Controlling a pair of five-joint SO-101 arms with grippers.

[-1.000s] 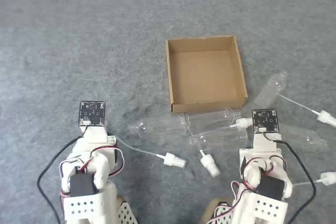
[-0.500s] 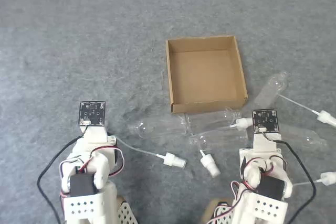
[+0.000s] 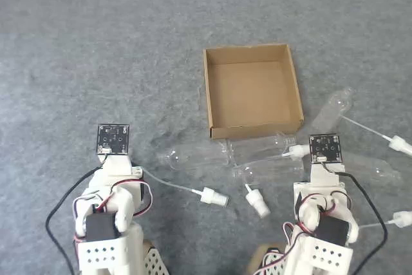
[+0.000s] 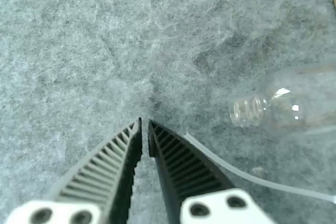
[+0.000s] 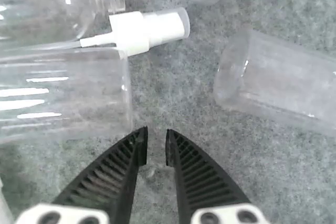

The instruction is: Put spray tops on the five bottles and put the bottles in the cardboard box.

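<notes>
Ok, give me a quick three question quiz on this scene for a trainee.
1. How many bottles lie on the table? A three, B five, C seven.
2. True or false: one of them is inside the box.
3. What does the left gripper hold?
Key: 1 B; 2 false; 3 nothing.
</notes>
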